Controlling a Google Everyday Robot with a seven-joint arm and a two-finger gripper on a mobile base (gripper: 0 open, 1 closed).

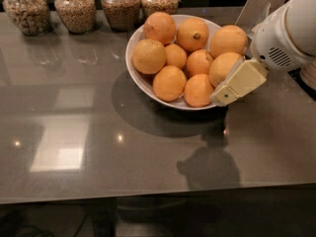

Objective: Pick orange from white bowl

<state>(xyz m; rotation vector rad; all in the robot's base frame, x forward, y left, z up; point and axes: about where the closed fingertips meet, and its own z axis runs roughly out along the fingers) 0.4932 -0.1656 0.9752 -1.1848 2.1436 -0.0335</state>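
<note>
A wide white bowl (139, 75) sits on the grey table and holds several oranges. The one nearest the gripper (224, 68) lies at the bowl's right side, with another orange (198, 90) at the front right. My gripper (225, 96), cream-coloured on a white arm (284, 38), reaches in from the right. Its tip is at the bowl's front right rim, beside and partly in front of those two oranges. It holds nothing that I can see.
Several glass jars of grains (74, 9) stand in a row along the table's back edge, left of and behind the bowl. The grey table top (98, 142) spreads to the left and front. Its front edge runs along the bottom of the view.
</note>
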